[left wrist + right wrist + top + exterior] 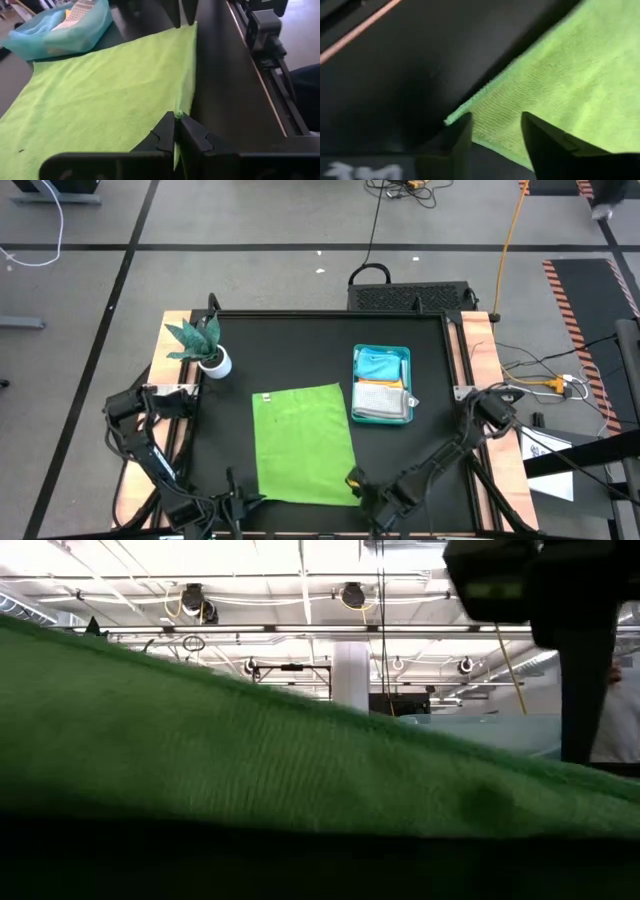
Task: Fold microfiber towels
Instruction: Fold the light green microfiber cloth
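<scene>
From above, the lime green towel (pixel 303 442) lies spread flat on the black tabletop (pixel 300 350), near the front edge, with the teal tray (pixel 405 360) just to its right and farther back, pale blue and white-grey cloths stacked inside it, and the little plant (pixel 203 345) off at the far left. The left claw (pixel 243 505) sits at the towel's near left corner, the right claw (pixel 357 483) at its near right corner. Down at tabletop level, green cloth (pixel 250 760) fills the picture, a dark arm (pixel 560 600) coming down at the right. Through the left wrist camera, the left claw (pixel 176 131) is pressed together, pinching the towel's (pixel 100 95) edge between its fingertips, the tray (pixel 60 30) beyond. On the right wrist camera, the right claw (pixel 495 132) stands spread, its two fingers straddling the towel's (pixel 560 85) corner edge, the cloth lying flat between them.
</scene>
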You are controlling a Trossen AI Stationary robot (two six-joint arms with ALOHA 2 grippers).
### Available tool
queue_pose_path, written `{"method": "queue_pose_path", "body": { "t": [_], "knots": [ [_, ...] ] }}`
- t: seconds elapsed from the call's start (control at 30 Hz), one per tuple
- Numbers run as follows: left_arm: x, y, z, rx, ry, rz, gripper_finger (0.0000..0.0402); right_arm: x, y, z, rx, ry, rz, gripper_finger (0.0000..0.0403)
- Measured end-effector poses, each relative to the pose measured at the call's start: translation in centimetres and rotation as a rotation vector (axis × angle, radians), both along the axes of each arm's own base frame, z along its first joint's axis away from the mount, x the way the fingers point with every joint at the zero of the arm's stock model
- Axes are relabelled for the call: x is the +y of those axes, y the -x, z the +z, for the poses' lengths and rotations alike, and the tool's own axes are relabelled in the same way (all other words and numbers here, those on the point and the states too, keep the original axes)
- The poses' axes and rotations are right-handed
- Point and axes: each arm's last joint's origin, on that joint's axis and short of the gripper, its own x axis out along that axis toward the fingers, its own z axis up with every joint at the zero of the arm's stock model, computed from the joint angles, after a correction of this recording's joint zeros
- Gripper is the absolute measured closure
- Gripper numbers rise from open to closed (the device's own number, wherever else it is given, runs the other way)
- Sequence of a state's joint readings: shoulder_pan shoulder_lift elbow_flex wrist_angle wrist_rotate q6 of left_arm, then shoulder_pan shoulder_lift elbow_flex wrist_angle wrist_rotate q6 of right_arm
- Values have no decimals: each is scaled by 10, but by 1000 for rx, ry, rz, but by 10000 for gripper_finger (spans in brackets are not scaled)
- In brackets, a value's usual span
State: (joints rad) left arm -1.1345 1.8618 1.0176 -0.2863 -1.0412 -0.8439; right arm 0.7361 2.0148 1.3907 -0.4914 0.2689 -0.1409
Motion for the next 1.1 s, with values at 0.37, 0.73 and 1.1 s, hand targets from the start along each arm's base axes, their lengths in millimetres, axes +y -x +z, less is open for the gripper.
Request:
{"method": "queue_pose_path", "body": {
  "t": [0.37, 0.73, 1.1],
  "knots": [
    [5, -7, -1, 20, -2, 17, 383, 11, 27, 5, -193, 301, 74, 189],
    [8, -6, -2, 28, -6, 43, 391, -2, 42, -14, -143, 205, 113, 192],
    [15, -4, -4, 39, 10, 100, 395, -14, 43, -42, -462, -25, 124, 209]
  ]
}}
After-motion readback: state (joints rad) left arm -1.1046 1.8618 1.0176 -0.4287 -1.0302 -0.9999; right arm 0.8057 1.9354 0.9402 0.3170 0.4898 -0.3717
